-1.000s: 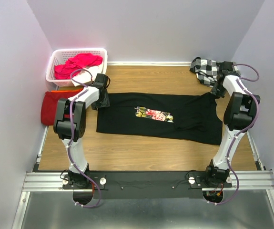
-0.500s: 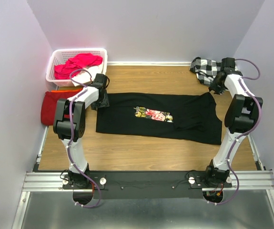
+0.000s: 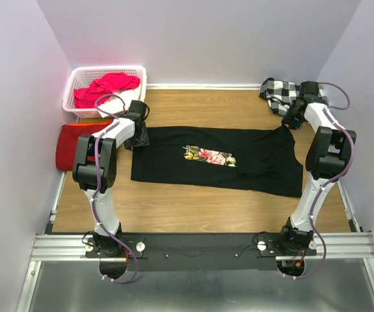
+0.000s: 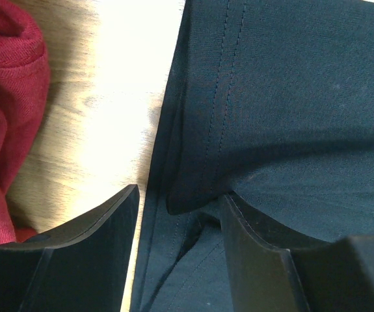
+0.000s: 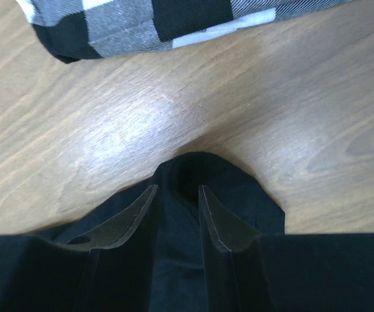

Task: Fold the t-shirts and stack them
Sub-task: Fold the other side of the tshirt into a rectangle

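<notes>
The black tee [image 3: 239,153] lies spread flat on the worktop [image 3: 193,208], print side up, its long side running from left to right. The red tee [image 3: 69,146] is a soft heap at the left edge of the worktop, just beside the black one and below the basket [image 3: 108,69]. A checked cloth [image 3: 279,93] lies at the far right corner.

The left gripper [image 3: 139,133] is at the far left corner of the black tee. Its jaws stand wide, with the hemmed edge of the cloth between them and a strip of bare wood showing in the gap, so I judge that nothing is pinched. The right gripper [image 3: 289,120] is at the far right corner. Its jaws are narrow but apart, low over a pointed tip of black cloth, and they do not seem to clamp it.

The step in hand looks like the first fold of the black tee, with both arms placed at the far corners. The next move calls for both jaws to close on the cloth edge, then lift together and carry the far edge toward the near one, evenly, so the cloth does not wrinkle or skew.
</notes>
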Controlling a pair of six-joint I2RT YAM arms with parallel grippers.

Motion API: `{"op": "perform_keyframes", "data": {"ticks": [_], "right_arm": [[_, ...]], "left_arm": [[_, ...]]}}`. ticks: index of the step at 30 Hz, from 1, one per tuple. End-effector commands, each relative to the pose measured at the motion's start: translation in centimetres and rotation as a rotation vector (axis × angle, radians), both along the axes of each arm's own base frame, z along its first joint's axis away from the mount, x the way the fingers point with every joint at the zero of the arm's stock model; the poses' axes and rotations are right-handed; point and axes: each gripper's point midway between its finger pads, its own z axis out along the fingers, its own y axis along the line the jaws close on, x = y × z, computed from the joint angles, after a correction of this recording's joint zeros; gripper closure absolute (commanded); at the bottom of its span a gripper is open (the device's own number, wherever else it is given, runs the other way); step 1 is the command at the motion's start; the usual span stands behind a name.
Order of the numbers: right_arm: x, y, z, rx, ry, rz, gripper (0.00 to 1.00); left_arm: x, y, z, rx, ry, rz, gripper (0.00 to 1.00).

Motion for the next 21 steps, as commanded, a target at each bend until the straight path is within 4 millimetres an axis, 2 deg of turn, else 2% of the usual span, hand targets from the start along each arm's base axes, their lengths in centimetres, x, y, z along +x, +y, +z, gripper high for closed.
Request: {"op": "perform_keyframes", "data": {"ticks": [1,6,8,9,12,18,21], "right_arm": [[-0.2,0.3,-2.7,0.021,0.044,0.026,0.61],[-0.2,0.8,-3.6,0.046,0.056,0.043,0.62],[-0.2,0.8,-3.9,0.049,0.060,0.044,0.67],[-0.2,0.8,-3.9,0.048,0.062,0.041,0.77],[-0.2,0.1,-3.4,0.016,0.056,0.020,0.99],[-1.2,-2.8,-1.3,-0.130,0.050,-0.083,0.99],[-1.3,-3.5,-0.6,-0.160,0.041,-0.108,0.99]], "left_arm": [[-0.8,1.3,0.0,0.032,0.022,0.020,0.39],[-0.8,1.3,-0.2,0.032,0.027,0.022,0.39],[-0.9,1.4,-0.3,0.033,0.030,0.023,0.39],[-0.9,1.4,-0.2,0.035,0.029,0.026,0.39],[-1.0,1.6,-0.3,0.036,0.030,0.031,0.39],[-1.5,1.9,-0.6,0.035,0.037,0.049,0.39],[-1.8,2.0,-0.9,0.035,0.045,0.054,0.39]]}}
